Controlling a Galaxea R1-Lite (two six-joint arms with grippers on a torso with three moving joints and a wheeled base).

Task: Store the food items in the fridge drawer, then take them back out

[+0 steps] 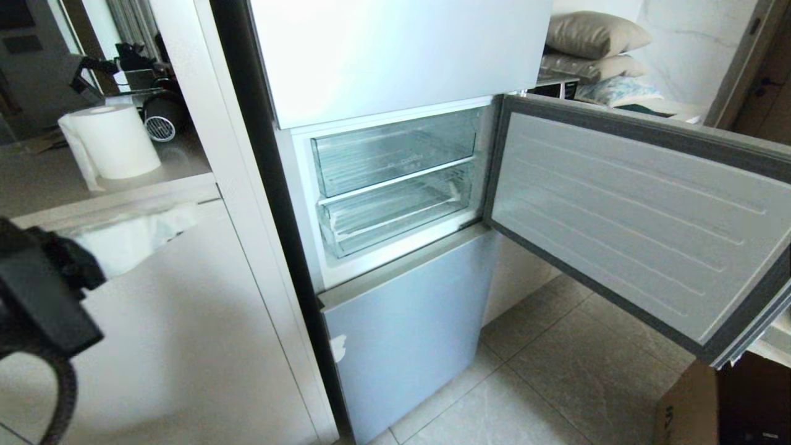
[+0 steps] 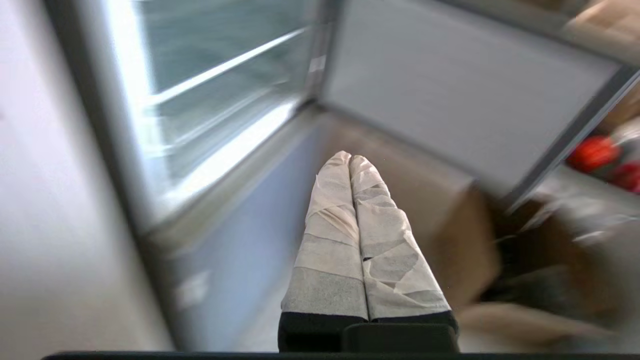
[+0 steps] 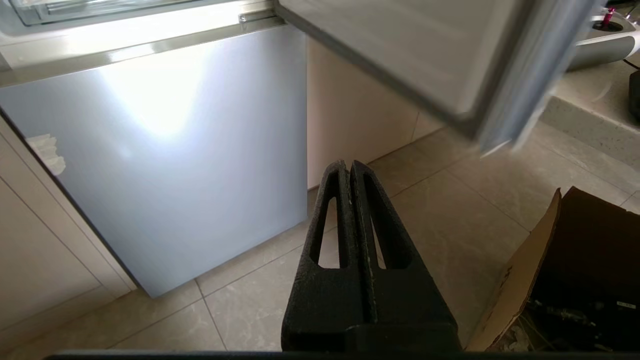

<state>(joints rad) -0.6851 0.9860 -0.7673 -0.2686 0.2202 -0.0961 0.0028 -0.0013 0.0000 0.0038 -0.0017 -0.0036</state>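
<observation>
left gripper (image 2: 350,159) pinched shut, empty, nearing fridge drawer (image 1: 395,216) | right gripper (image 3: 350,165) closed, sitting parked low | fridge door (image 1: 630,216) hanging open for access

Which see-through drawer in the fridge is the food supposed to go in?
Find the tall silver fridge with its middle door swung open. Inside are two clear plastic bins, one above the other. The fridge drawer is the lower one, under the white bar, with a ribbed floor and thick front lip.
</observation>
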